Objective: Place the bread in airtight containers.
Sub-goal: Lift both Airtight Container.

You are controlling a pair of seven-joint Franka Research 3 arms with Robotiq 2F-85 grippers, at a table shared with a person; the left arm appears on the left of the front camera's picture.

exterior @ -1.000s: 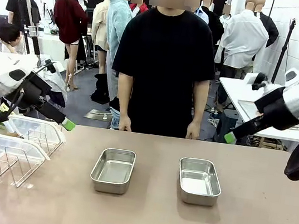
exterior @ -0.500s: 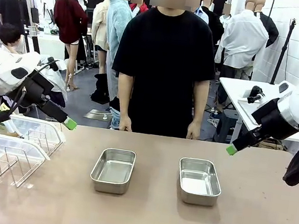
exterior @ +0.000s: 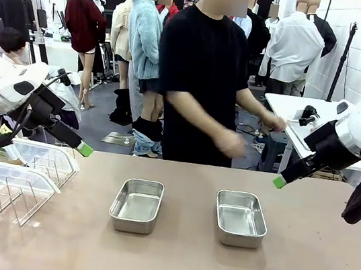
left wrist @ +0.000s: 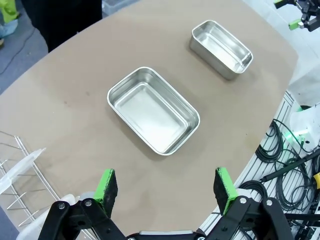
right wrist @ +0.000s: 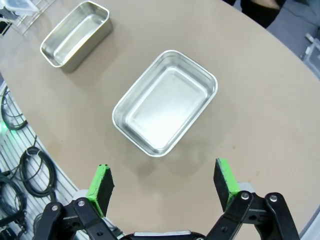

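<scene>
At the counter's [exterior: 311, 263] left edge, a white wire rack [exterior: 19, 203] carries clear lids [exterior: 15, 175], just below the left end effector [exterior: 84, 150], whose green-padded fingers stand apart. The right end effector [exterior: 279, 182], fingers likewise spread, hangs near the right edge. A person [exterior: 203, 77] stands at the far side, one hand [exterior: 230, 144] held before the body. The left tin [exterior: 137, 204] and right tin [exterior: 241, 218] sit side by side mid-counter, apart, open-topped, shiny steel with rounded corners.

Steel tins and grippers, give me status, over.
Left gripper open, right gripper open, both empty. Left tin and right tin empty, uncovered. Person's hand raised at far side, clear of tins.
</scene>
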